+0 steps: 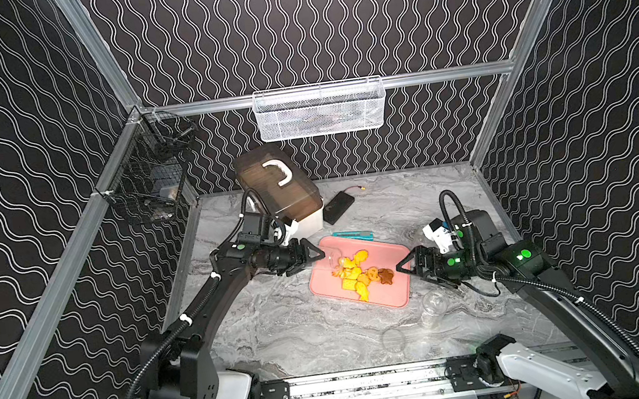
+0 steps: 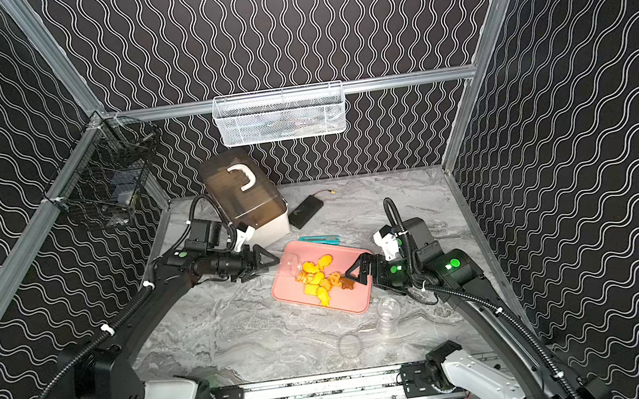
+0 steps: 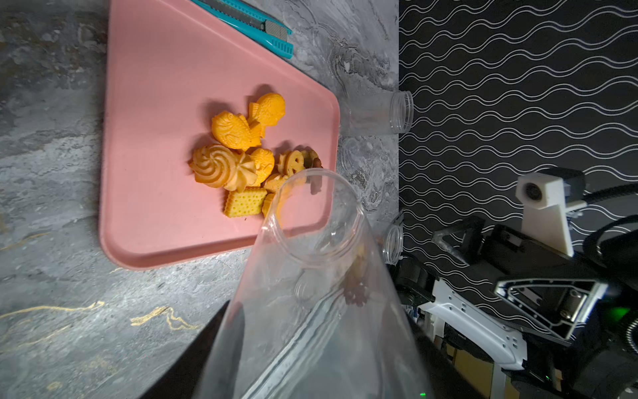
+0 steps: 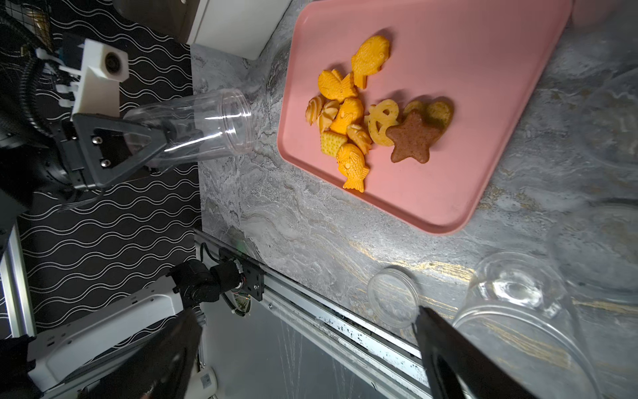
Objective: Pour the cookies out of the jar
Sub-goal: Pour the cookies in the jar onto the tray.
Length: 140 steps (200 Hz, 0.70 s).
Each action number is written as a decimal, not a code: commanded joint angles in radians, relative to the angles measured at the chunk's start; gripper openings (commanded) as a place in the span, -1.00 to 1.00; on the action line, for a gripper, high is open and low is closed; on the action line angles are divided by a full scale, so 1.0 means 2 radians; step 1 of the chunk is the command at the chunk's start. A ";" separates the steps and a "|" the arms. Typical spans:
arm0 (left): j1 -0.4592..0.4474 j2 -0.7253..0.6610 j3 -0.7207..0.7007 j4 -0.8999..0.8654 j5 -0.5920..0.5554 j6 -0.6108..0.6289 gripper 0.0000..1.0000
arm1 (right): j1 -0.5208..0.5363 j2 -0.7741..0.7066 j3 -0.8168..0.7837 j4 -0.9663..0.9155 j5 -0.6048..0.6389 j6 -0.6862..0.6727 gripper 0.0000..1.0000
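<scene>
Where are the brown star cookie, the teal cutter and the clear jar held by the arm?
brown star cookie (image 4: 412, 141): right wrist view, on the star's middle.
teal cutter (image 3: 248, 24): left wrist view, on its body's middle.
clear jar (image 4: 214, 121): right wrist view, on its side wall near the mouth.

The left hand (image 1: 309, 261) grips a clear jar (image 1: 334, 258) tipped on its side, its mouth over the pink tray (image 1: 394, 253). Yellow-orange cookies (image 1: 355, 273) and a brown star (image 1: 386, 276) lie heaped on the tray. The right hand (image 1: 413, 274) hangs spread and empty just beside the tray, above the tabletop (image 1: 285, 331).
</scene>
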 commanded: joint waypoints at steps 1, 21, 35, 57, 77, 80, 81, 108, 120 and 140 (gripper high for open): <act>0.001 -0.013 0.006 0.003 0.020 -0.009 0.10 | 0.000 0.000 0.004 -0.005 0.013 -0.006 0.99; 0.001 -0.022 0.005 0.010 0.033 -0.022 0.10 | 0.000 0.002 0.012 -0.011 0.016 -0.009 0.99; 0.001 -0.029 0.002 0.024 0.045 -0.037 0.10 | 0.000 0.003 0.021 -0.017 0.019 -0.012 0.99; 0.001 -0.040 -0.007 0.058 0.065 -0.070 0.11 | 0.000 0.004 0.033 -0.021 0.019 -0.013 0.99; 0.001 -0.050 -0.012 0.078 0.076 -0.092 0.11 | 0.000 0.006 0.043 -0.023 0.014 -0.013 0.99; 0.001 -0.051 -0.011 0.078 0.078 -0.093 0.11 | 0.000 0.006 0.045 -0.023 0.013 -0.013 0.99; 0.001 -0.051 -0.011 0.078 0.078 -0.093 0.11 | 0.000 0.007 0.045 -0.024 0.013 -0.013 0.99; 0.001 -0.067 -0.007 0.075 0.088 -0.098 0.11 | -0.001 0.010 0.052 -0.023 0.002 -0.009 0.99; 0.001 -0.073 -0.009 0.086 0.095 -0.110 0.12 | 0.000 0.013 0.054 -0.022 -0.003 -0.008 0.99; 0.001 -0.084 -0.016 0.113 0.105 -0.135 0.11 | 0.000 0.017 0.060 -0.019 -0.012 -0.003 0.99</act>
